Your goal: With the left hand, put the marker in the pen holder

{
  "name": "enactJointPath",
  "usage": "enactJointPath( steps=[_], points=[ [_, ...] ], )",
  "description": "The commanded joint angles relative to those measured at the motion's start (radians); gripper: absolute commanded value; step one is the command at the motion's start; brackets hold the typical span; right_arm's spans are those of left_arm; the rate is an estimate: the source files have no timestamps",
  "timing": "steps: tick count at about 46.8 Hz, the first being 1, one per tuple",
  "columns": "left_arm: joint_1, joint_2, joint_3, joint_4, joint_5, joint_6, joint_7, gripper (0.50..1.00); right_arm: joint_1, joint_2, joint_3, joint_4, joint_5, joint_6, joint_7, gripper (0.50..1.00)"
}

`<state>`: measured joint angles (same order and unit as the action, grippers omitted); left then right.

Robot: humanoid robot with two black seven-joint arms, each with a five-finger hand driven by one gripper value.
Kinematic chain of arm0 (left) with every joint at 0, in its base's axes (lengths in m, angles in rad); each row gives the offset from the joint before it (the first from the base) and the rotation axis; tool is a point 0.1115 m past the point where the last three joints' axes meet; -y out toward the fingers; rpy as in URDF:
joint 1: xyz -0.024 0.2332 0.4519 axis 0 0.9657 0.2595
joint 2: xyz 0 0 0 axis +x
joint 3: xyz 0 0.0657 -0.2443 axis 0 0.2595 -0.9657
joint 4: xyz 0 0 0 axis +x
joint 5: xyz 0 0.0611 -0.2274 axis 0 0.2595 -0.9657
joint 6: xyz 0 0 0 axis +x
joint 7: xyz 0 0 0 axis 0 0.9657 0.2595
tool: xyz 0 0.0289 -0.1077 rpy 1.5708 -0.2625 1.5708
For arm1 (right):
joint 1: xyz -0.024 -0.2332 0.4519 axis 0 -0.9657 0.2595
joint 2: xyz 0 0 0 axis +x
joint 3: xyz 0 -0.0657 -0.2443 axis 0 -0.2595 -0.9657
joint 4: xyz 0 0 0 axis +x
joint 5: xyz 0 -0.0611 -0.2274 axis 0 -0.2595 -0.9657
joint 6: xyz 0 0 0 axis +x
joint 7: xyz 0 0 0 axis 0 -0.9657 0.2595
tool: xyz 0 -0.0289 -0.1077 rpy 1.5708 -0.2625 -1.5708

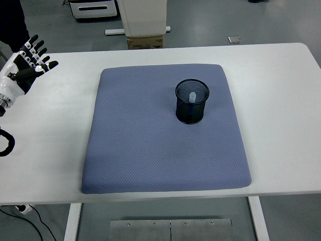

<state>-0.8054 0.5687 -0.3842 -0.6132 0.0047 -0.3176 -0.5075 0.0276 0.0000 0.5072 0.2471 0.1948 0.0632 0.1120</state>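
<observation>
A black mesh pen holder (pixel 191 102) stands upright on a blue-grey mat (pixel 160 145), right of the mat's middle. A marker (pixel 191 96) with a white cap stands inside the holder. My left hand (pixel 27 60) is at the far left edge of the table, well away from the holder. Its fingers are spread and it holds nothing. My right arm is out of view.
The white table (pixel 281 100) shows bare around the mat. A black cable loop (pixel 6 143) hangs at the left edge by my arm. Beyond the table's far edge stand a white cabinet and a cardboard box (pixel 144 41).
</observation>
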Motion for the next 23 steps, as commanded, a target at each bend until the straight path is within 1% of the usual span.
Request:
enactJointPath(
  steps=[1,7,11,14,19,23],
  points=[
    [0.028,0.000,-0.019,0.004,-0.008,0.000,0.000,1.000,0.000,0.000,0.001,-0.002,0.000,-0.002,0.000,1.000],
    [0.066,0.000,-0.028,0.006,-0.052,0.000,0.000,1.000,0.002,0.000,-0.001,0.000,0.000,-0.002,0.000,1.000],
    [0.086,0.000,-0.028,0.006,-0.055,0.000,0.000,1.000,0.002,0.000,0.001,0.000,-0.002,0.000,0.000,1.000],
    [0.097,0.005,-0.028,0.006,-0.055,0.000,0.000,1.000,0.000,0.000,0.001,0.000,-0.002,-0.003,-0.009,1.000],
    [0.118,0.014,-0.030,0.006,-0.057,-0.001,0.000,1.000,-0.035,0.000,-0.001,0.000,-0.003,-0.003,-0.020,1.000],
    [0.126,0.016,-0.030,0.006,-0.057,-0.003,0.000,1.000,-0.035,0.000,0.001,0.001,-0.002,-0.003,-0.020,1.000]
  ],
)
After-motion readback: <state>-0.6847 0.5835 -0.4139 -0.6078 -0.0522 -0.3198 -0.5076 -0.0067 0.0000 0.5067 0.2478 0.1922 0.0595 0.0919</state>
